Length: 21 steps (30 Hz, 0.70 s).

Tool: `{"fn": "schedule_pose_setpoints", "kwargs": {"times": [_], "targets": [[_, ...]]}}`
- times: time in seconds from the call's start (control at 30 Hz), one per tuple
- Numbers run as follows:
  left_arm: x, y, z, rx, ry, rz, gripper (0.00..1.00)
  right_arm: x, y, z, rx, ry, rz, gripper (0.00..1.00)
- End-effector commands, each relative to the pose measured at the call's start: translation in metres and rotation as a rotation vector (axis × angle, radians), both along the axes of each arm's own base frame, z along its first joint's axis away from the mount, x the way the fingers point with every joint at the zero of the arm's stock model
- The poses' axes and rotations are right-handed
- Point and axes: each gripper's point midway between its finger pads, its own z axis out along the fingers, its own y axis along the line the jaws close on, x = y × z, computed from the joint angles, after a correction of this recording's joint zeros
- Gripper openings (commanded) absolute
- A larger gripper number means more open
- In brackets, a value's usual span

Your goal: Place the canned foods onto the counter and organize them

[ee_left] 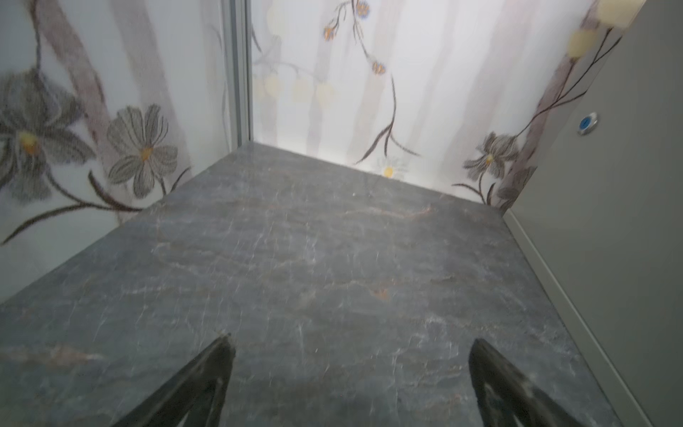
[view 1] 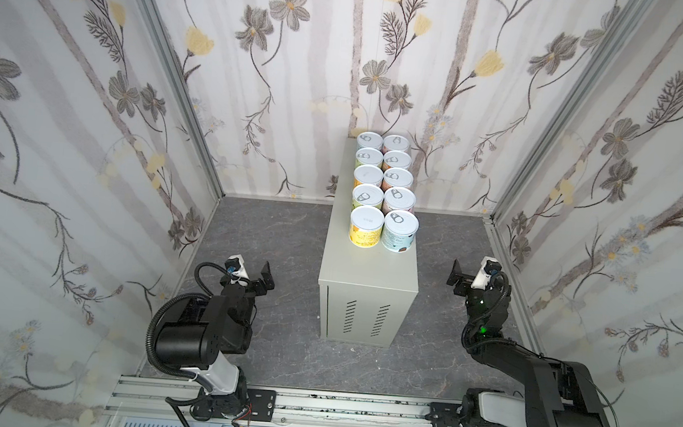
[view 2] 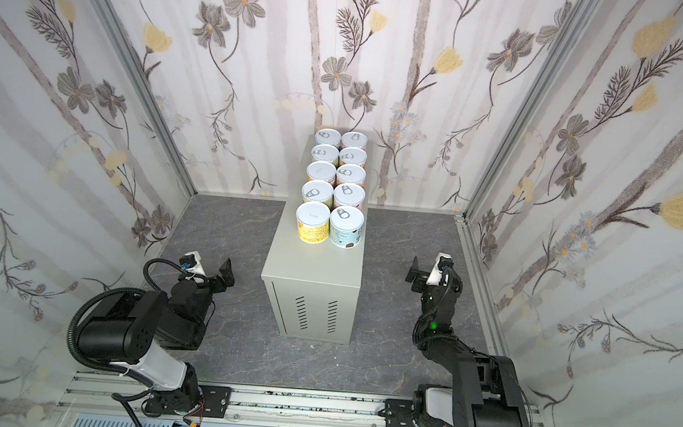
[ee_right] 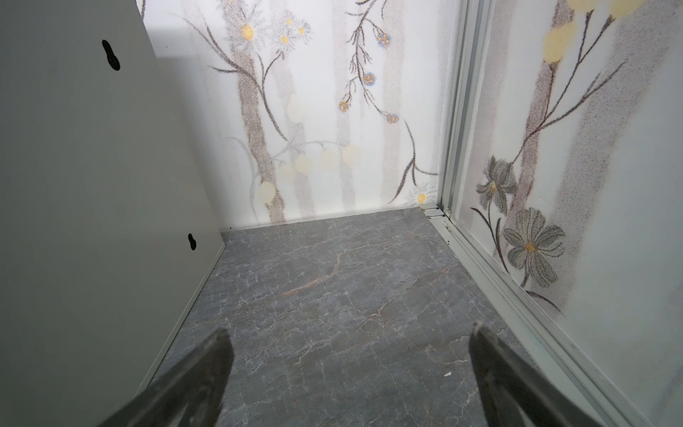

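The counter [view 1: 368, 275] stands upright on the dark marbled floor [view 1: 279, 239], its far end against the flowered back wall [view 1: 257, 91]. It carries all ten canned foods [view 1: 369, 176] on its flat top. They stand upright in two columns of five, lids up, each tin touching or just beside its neighbours. Most lids show a pull tab. The nearest left tin [view 1: 366, 227] wears a yellow label and a plainer lid with faint print, and the nearest right tin [view 1: 400, 231] wears a pale blue label. Both labels carry writing and small drawings, too small to read in both top views. The block sits toward the far end of the top, with its right column close to the right edge. A bare strip is left along the left edge and a bare stretch at the near end, above the face with two columns of vent slits [view 1: 365, 318]. One side panel shows a small round blue badge [ee_left: 587, 124], and the opposite panel shows keyhole slots [ee_right: 111, 55]. The left gripper [view 1: 264, 277] hangs over open floor left of the counter, fingers spread wide and holding nothing. The right gripper [view 1: 458, 273] hangs likewise on the right, jaws wide apart and empty, near the side wall's metal track [ee_right: 480, 266]. Both sit well apart from the tins.
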Motion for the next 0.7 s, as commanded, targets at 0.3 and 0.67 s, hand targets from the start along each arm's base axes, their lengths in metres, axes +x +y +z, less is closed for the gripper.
{"fn": "schedule_pose_setpoints", "kwargs": {"times": [0.3, 0.67], "targets": [[0.016, -0.002, 0.013, 0.032, -0.021, 0.017, 1.0, -0.021, -0.001, -0.022, -0.044, 0.05, 0.002, 1.0], [0.015, -0.002, 0.013, 0.031, -0.021, 0.018, 1.0, -0.008, 0.009, -0.046, -0.059, 0.023, 0.063, 1.0]]}}
